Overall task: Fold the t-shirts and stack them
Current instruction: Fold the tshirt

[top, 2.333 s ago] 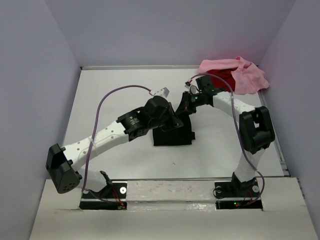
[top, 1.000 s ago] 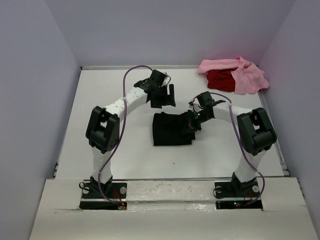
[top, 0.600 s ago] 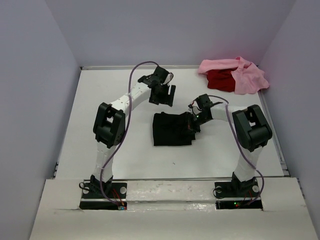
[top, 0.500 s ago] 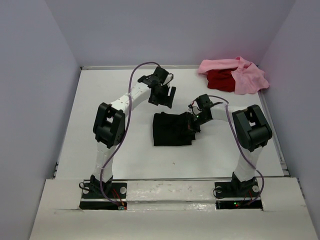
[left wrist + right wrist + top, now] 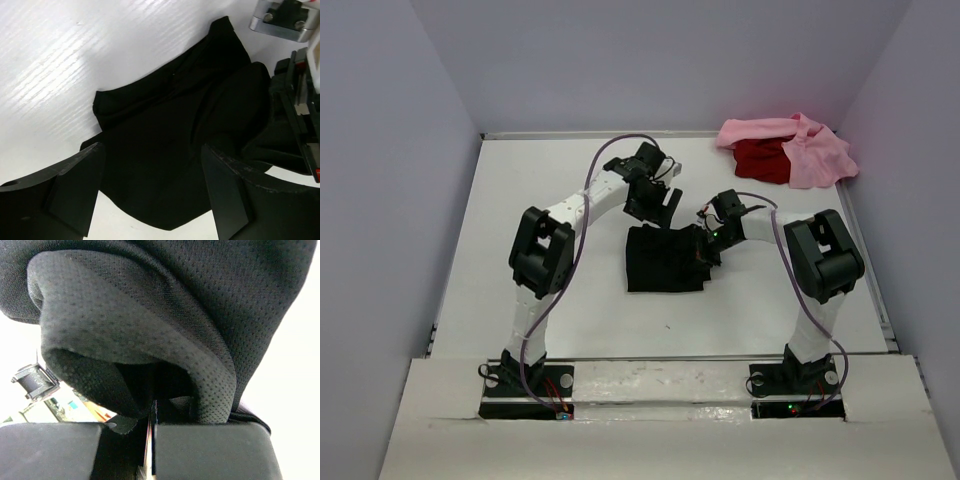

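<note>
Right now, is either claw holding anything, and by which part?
Right claw is shut on the folded black cloth t-shirt, pinching its right edge. Left claw is open, holding nothing.

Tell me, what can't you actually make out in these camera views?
- red t-shirt: top view, mostly buried under the pink t-shirt.
- black t-shirt, right edge: top view, covered by the right gripper.
- left gripper: left wrist view, fingers cut off by the bottom edge.

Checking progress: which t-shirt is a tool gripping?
The black t-shirt, mid-table: the right tool is shut on its right edge. The pink t-shirt and red t-shirt lie bunched in the far right corner, untouched.
</note>
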Robot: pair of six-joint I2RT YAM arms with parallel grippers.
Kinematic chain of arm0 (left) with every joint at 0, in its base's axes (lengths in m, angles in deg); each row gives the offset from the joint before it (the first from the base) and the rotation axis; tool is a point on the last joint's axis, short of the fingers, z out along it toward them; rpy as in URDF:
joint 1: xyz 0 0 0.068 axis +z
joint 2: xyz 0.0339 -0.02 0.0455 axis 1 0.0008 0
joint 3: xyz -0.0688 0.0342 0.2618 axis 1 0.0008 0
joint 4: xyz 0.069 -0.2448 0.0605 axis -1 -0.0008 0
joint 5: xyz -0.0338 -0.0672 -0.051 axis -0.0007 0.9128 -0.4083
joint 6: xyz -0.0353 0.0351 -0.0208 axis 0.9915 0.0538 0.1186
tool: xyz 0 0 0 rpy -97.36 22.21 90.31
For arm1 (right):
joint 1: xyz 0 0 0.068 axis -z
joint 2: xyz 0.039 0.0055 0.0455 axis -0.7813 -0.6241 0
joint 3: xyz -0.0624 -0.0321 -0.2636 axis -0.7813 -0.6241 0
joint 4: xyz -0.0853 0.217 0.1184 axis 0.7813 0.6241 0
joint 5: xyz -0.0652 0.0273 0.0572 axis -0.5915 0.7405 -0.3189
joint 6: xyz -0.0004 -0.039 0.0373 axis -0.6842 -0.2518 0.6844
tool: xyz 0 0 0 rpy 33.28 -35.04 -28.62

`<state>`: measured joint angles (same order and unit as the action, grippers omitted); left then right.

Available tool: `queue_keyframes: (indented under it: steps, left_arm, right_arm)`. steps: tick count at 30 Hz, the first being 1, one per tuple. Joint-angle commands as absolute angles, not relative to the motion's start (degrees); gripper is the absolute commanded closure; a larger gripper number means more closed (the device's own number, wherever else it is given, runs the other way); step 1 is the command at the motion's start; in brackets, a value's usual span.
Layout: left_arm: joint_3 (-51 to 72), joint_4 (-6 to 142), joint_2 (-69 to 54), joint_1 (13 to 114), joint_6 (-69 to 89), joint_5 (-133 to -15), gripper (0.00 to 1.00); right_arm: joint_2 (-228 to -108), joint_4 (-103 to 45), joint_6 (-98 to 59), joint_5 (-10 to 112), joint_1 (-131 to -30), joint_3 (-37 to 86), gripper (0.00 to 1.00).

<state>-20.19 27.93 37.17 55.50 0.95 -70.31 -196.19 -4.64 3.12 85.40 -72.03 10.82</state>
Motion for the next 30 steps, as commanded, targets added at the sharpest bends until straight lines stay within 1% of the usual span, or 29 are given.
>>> queue_keyframes:
  steps: [1,20,24,27,30]
  left_arm:
    - [-20.8,26.5,35.7,55.2,-0.8,-66.3,0.14]
    - [-21.0,28.9,40.9,55.2,-1.6,-63.2,0.18]
    - [-21.5,29.4,41.8,55.6,-1.6,-63.6,0.28]
    - [-22.0,29.4,42.5,55.9,-0.9,-64.3,0.3]
    - [-22.1,30.7,41.8,56.1,0.6,-65.7,0.3]
  right_arm:
    - [-196.2,-4.3,2.5,84.7,-72.1,11.4,1.0]
    - [-194.8,-3.9,2.1,84.9,-72.1,10.0,1.0]
    - [-194.7,-3.9,1.8,84.8,-72.1,9.8,1.0]
    - [-194.7,-3.8,1.7,85.0,-72.1,9.6,1.0]
    - [-194.7,-3.7,1.6,85.2,-72.1,9.4,1.0]
